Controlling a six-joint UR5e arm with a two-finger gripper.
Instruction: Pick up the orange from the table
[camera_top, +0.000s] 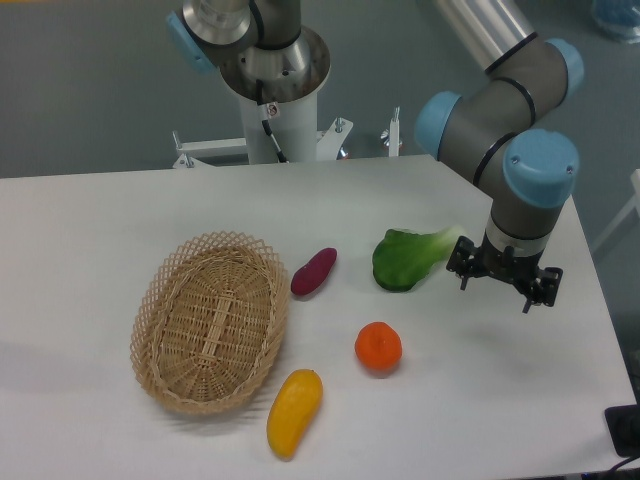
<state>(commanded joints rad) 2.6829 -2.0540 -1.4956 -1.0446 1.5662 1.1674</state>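
The orange (378, 347) is small, round and bright orange and lies on the white table (100, 230), right of the basket and in front of the green leafy vegetable. My gripper (495, 287) hangs at the right side of the table, up and to the right of the orange and well apart from it. Its fingers point down, spread apart, with nothing between them.
An oval wicker basket (211, 321) stands at the left. A yellow-orange mango-like fruit (294, 412) lies near the front edge. A purple sweet potato (313, 272) and a green leafy vegetable (412, 257) lie behind the orange. The robot base (280, 110) stands at the back.
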